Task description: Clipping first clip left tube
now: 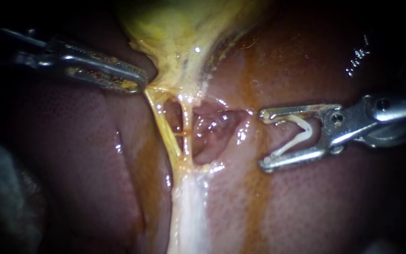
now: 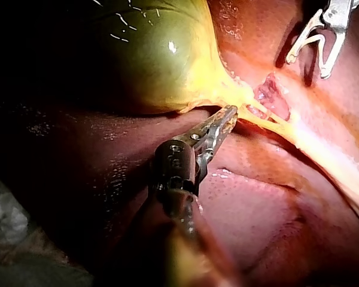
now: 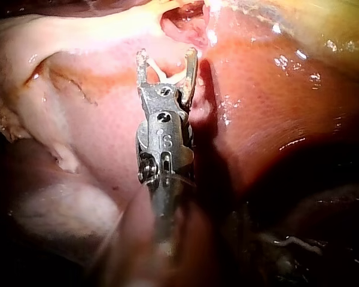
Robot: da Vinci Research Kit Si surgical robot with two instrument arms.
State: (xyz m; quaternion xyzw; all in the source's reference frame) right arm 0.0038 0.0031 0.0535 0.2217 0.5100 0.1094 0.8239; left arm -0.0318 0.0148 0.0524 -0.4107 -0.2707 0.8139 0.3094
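Left instrument [image 1: 137,83] is clamped on the gallbladder [image 1: 179,28] neck, at the upper end of the left tube [image 1: 162,123]. That tension holds both tubes taut off the liver [image 1: 71,141]. A window separates the left tube from the right tube [image 1: 185,124]. Right instrument [image 1: 265,139] waits well right of the left tube, jaws wide, cradling 1 white clip [image 1: 308,131], mouth facing it. No clip placed yet. I judge the approach must straddle only the left tube.

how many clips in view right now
1: a white clip seated between the jaws of the right instrument, short of the tubes. None shows on a tube; some may be hidden.
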